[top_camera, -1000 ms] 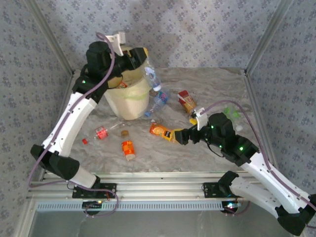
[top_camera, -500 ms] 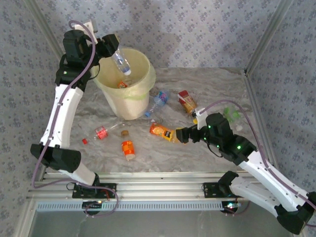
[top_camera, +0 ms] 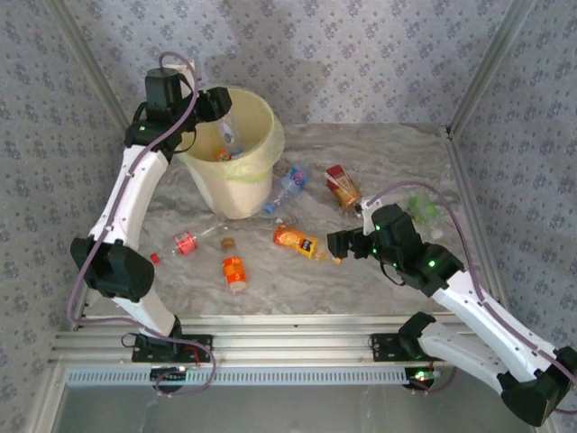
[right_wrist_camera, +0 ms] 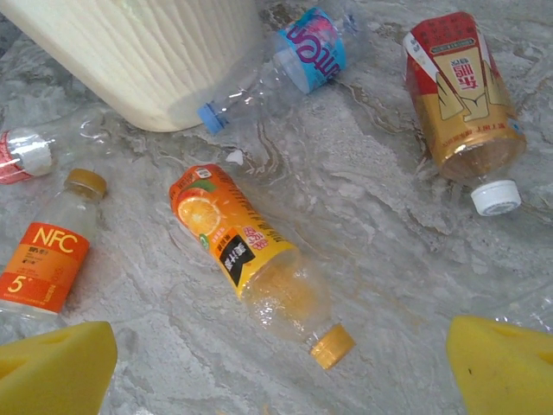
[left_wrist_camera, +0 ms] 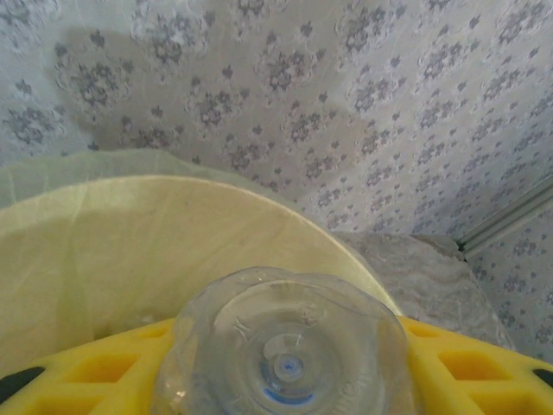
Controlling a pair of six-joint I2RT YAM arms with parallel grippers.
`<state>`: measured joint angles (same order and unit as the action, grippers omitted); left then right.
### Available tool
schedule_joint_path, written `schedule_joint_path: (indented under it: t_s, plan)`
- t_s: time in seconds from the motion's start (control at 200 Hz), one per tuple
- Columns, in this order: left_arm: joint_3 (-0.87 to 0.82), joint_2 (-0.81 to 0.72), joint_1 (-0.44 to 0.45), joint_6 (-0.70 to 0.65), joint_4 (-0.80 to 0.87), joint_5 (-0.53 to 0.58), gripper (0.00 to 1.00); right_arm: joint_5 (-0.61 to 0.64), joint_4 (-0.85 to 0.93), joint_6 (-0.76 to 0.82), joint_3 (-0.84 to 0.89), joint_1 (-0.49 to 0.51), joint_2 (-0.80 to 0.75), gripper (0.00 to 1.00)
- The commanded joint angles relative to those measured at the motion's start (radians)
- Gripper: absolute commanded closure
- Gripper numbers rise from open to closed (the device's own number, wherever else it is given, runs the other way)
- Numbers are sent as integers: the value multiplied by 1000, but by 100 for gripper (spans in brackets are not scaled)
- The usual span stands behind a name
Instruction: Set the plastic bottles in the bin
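Up in the upper left of the overhead view, the left gripper (top_camera: pixel 219 113) hangs over the mouth of the round cream-white bin (top_camera: pixel 239 185) with the pale yellow bag folded over its rim. Its yellow fingers (left_wrist_camera: pixel 467 367) are pinched on a small clear plastic bottle (left_wrist_camera: pixel 285 346). The wrist view looks straight at the bottle's round base, with a yellow pad hugging it on either side. From above, the bottle (top_camera: pixel 227 135) points down inside the bin's opening, and something orange (top_camera: pixel 223 155) lies lower in the bag.

The right gripper (top_camera: pixel 335 245) hangs well above the grey marbled table (top_camera: pixel 397 153), right of centre. Its jaws are spread wide, the two yellow fingertips (right_wrist_camera: pixel 52 367) at the bottom corners of its own view, holding nothing.

Just ahead of it lies a bottle with an orange fruit label and an orange cap (right_wrist_camera: pixel 251 259), on its side with the cap toward the gripper. At the left of that view are a bottle with an orange "NFC" label and a tan cap (right_wrist_camera: pixel 47 264) and, above it, a clear bottle with a red label (right_wrist_camera: pixel 17 151) at the edge. At the top, a clear bottle with a blue label and blue cap (right_wrist_camera: pixel 289 60) rests against the foot of the bin. In the upper right lies a red-and-gold labelled bottle with a white cap (right_wrist_camera: pixel 462 99).
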<state>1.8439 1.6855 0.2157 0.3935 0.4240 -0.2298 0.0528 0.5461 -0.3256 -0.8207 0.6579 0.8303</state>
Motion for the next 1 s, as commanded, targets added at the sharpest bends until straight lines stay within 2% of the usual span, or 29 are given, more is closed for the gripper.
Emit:
schedule_joint_path:
  t_s: [0.0,0.235,0.405,0.55,0.695,0.994]
  plan:
    - [2,16,-1,11,7,-62,44,-13,13,-18,-11,-19,11,0]
    - [-23,50,2,26,32,-93,38,-75,3,-8,-32,-39,82,3]
    - [-24,62,4,23,68,-108,31,-107,4,-7,-68,-86,160,10]
    - [-34,20,4,-5,78,-102,20,-130,-9,15,-90,-149,211,13]
    - [-73,-60,5,-39,50,-98,1,-180,-14,80,-105,-209,268,14]
    - [-240,-280,31,-89,7,-150,0,-150,-55,224,-131,-281,378,12]
